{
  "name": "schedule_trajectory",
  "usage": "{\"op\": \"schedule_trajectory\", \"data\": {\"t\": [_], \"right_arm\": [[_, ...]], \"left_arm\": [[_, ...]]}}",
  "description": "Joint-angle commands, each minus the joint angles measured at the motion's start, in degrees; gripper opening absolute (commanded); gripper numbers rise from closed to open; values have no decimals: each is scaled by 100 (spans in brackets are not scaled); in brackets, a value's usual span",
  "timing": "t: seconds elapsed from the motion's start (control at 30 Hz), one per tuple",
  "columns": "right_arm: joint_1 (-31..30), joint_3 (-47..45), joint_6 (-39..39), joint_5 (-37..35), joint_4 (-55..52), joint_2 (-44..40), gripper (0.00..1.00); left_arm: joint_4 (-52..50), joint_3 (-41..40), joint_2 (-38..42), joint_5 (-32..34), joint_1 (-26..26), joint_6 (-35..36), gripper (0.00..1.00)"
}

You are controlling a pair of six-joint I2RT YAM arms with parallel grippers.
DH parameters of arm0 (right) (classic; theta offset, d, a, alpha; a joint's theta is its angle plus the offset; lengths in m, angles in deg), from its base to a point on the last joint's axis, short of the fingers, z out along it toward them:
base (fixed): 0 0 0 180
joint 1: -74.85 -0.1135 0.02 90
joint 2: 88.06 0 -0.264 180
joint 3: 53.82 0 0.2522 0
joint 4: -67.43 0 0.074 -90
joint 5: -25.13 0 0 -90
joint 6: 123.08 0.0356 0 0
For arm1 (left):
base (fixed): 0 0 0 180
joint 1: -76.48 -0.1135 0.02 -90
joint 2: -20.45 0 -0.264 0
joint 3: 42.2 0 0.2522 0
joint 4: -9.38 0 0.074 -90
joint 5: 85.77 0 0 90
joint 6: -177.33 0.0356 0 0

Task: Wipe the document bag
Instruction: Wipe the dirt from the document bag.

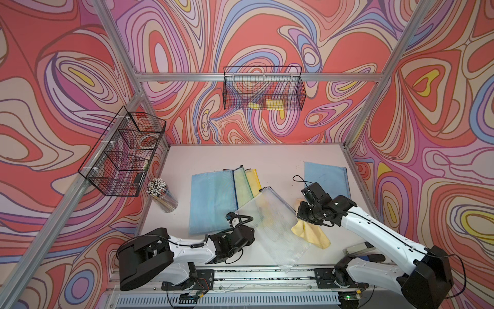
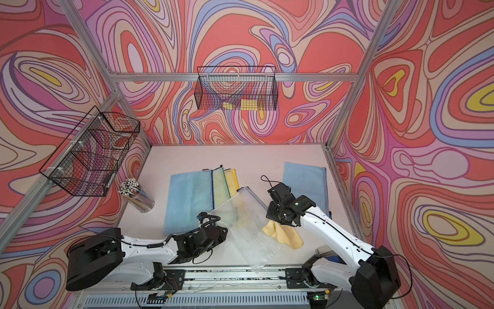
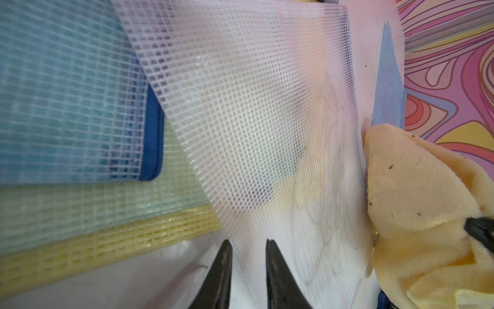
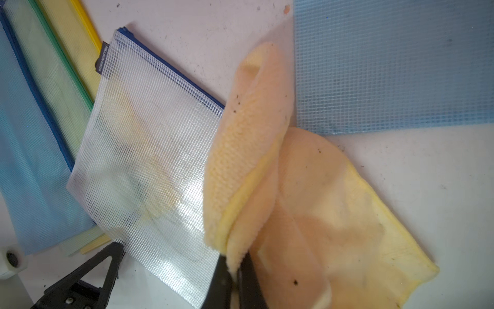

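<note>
Position check: the clear document bag (image 1: 270, 222) lies flat on the desk (image 1: 240, 157). Its long axis runs diagonally, one short end far and overlapping the fanned coloured bags (image 1: 213, 200), near corner over the desk's front edge.

Your right hand (image 4: 235, 264) is pinched tight on the yellow cloth (image 4: 320, 200), just beside the bag's right long edge. The cloth crosses that edge and already overlaps the face.

The bag lies to that hand's left, so the wipe likely runs leftward across the short axis.

Your left hand (image 3: 248, 248) straddles the opposite edge with fingers slightly apart; whether it grips, you cannot tell. Unpinned, the bag may slide.
</note>
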Motion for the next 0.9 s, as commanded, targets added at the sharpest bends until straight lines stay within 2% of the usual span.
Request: {"op": "schedule_trajectory", "data": {"t": [0.0, 0.4, 0.53, 0.73, 0.87], "right_arm": [[31, -43, -23, 0, 61, -47, 0], [30, -56, -21, 42, 120, -30, 0], [31, -53, -23, 51, 115, -63, 0], [27, 42, -84, 296, 347, -92, 0], [25, 247, -227, 866, 945, 136, 0]], "left_arm": [[408, -27, -121, 162, 42, 134, 21], [729, 305, -491, 237, 43, 639, 16], [810, 441, -620, 181, 47, 794, 10], [311, 602, -210, 273, 19, 1165, 2], [-299, 759, 176, 23, -173, 1582, 0]]}}
